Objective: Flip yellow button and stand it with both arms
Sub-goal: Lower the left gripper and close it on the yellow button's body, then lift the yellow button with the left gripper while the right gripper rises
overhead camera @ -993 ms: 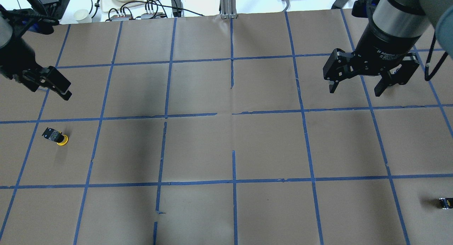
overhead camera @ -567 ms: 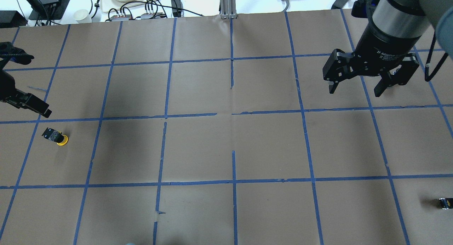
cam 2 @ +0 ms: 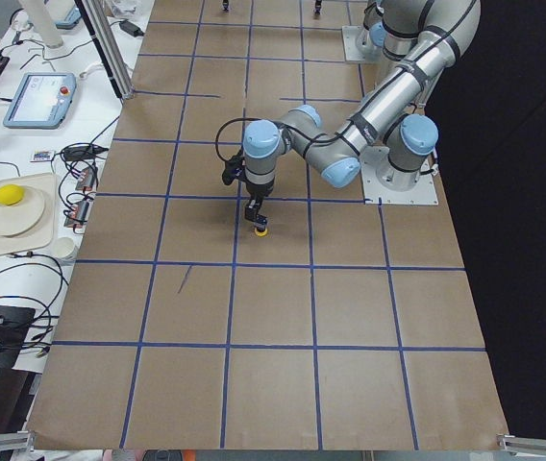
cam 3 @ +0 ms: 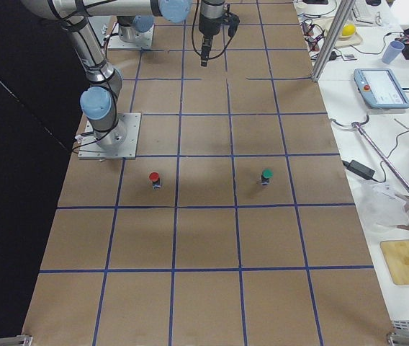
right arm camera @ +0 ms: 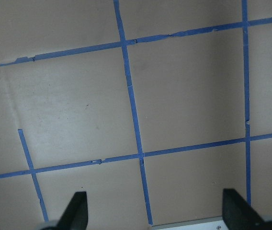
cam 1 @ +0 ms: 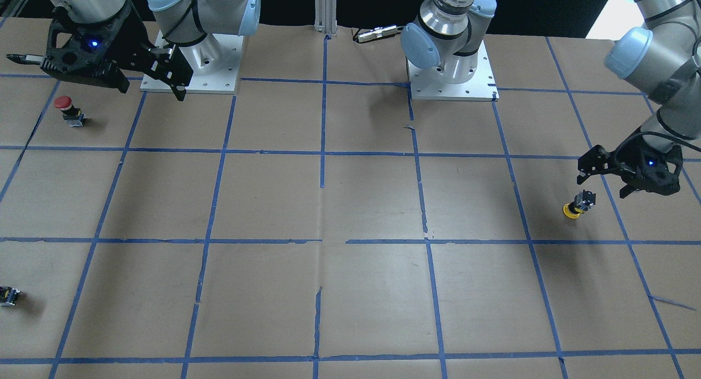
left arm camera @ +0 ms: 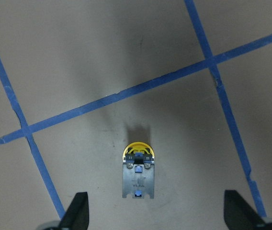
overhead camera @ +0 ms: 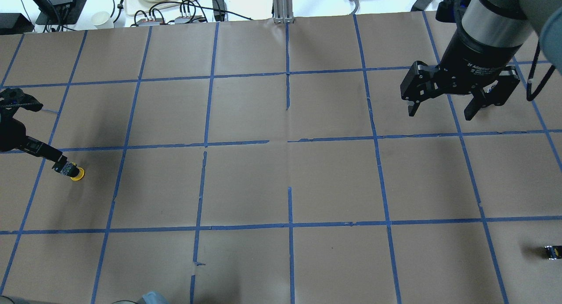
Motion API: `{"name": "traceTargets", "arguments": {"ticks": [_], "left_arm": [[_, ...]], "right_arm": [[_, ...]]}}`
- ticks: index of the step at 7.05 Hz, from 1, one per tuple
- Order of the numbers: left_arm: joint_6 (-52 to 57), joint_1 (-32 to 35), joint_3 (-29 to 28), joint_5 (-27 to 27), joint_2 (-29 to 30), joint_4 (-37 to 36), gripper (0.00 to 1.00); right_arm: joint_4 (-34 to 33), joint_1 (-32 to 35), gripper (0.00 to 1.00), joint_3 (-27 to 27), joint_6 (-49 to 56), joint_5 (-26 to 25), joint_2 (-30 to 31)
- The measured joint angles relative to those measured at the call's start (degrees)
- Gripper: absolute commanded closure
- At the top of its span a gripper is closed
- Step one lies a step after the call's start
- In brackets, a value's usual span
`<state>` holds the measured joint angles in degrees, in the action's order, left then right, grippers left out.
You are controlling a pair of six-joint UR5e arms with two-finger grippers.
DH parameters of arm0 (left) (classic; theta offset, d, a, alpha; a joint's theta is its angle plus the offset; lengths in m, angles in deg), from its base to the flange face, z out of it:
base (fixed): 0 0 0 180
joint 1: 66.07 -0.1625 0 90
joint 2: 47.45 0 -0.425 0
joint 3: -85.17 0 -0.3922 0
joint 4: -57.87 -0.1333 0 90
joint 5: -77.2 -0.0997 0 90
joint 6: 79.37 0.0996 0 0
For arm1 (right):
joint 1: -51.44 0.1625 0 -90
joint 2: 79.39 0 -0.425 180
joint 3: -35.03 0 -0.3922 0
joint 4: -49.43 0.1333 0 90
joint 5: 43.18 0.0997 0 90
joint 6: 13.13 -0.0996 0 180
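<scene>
The left wrist view's bottom edge cropped the left gripper (left arm camera: 157, 218) to two fingertips (left arm camera: 77, 212); the button's (left arm camera: 137, 181) body hid most of its cap. Overhead, the left edge cut that gripper off — one finger (overhead camera: 46, 152) showed, its tip over the button's body, touching or not unclear. The small block (overhead camera: 552, 252) was clipped by the right edge. From the right end, the button was out of frame.

White print, seemingly "2F Adaptive", then cut off, on the black body of the right claw (overhead camera: 440, 114).
</scene>
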<state>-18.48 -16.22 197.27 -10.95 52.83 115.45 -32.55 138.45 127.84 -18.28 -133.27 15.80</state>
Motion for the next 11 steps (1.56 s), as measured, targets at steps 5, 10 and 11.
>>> {"name": "traceTargets", "arguments": {"ticks": [5,10,11], "left_arm": [[0.89,-0.19,4.60,-0.08,1.63,-7.64,0.02],[3.71,-0.19,4.13,-0.26,4.50,-9.81,0.70],[4.06,-0.19,4.10,-0.33,4.45,-9.93,0.82]], "right_arm": [[-0.33,-0.08,0.00,0.23,-0.08,0.08,0.00],[-0.86,-0.09,0.00,0.43,-0.51,-0.21,-0.36],[-0.89,-0.09,0.00,0.44,-0.52,-0.21,-0.40]]}}
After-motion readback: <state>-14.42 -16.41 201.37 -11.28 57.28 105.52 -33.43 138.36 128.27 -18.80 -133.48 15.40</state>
